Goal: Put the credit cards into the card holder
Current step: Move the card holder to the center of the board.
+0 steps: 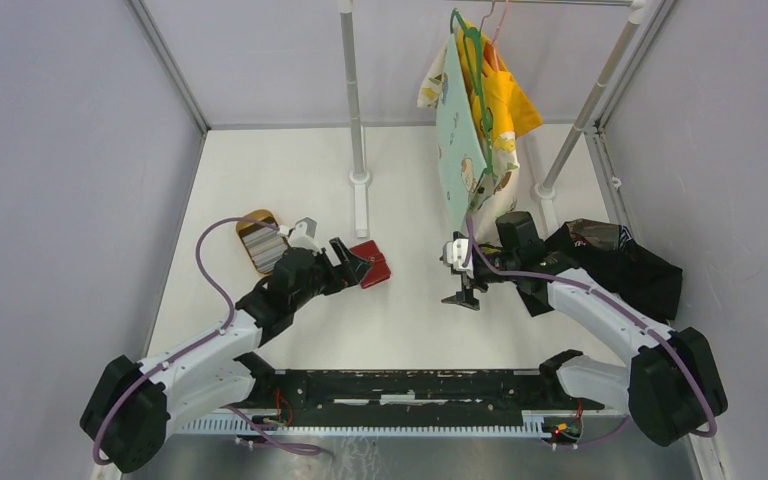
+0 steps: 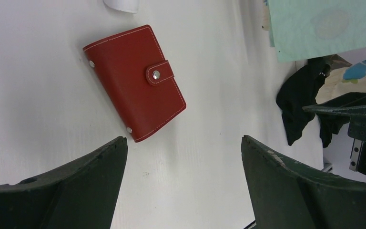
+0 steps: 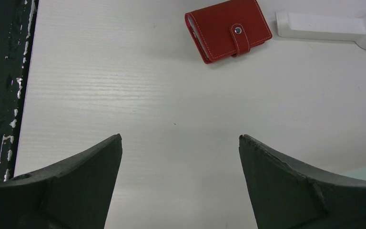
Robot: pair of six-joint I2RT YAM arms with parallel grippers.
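- Left gripper (image 2: pixel 183 143) fingers are spread wide and empty, just below the closed red leather snap-tab card holder (image 2: pixel 133 83) in the upper left of the wrist view.
- Risk: the snap is fastened, so a one-sided nudge could skid it across the smooth white table (image 2: pixel 209 95).
- Right gripper (image 3: pixel 181 138), equally wide and empty, hangs too far off to brace it.
- Grey credit cards (image 1: pixel 262 243) seem stacked in the tan oval tray (image 1: pixel 253 215), left of centre overhead.
- Left arm stretches low, forward-right; right arm bends inward.
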